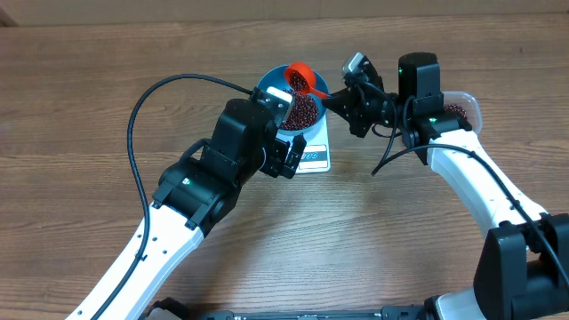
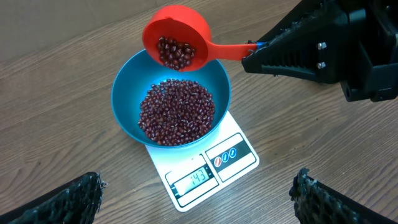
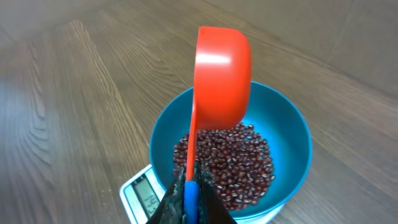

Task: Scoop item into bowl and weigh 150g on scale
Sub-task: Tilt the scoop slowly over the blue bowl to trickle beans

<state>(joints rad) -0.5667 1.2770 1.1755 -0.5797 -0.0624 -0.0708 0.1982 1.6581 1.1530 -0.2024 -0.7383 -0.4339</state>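
The blue bowl (image 2: 127, 102) stands on the white scale (image 2: 211, 171), whose display reads 143. A heap of dark red-brown beans (image 2: 176, 112) fills the bowl's bottom. My right gripper (image 3: 191, 180) is shut on the blue-tipped handle of a red scoop (image 2: 177, 31). The scoop hangs tilted over the bowl's far rim, with a few beans (image 2: 176, 52) still in its cup. My left gripper (image 2: 198, 186) hovers open just in front of the scale, and nothing is between its fingers (image 2: 74, 199).
A clear plastic tub (image 1: 462, 108) holding beans sits at the right, partly hidden behind the right arm. A black cable (image 1: 133, 133) loops over the wooden table on the left. Both arms crowd close round the scale.
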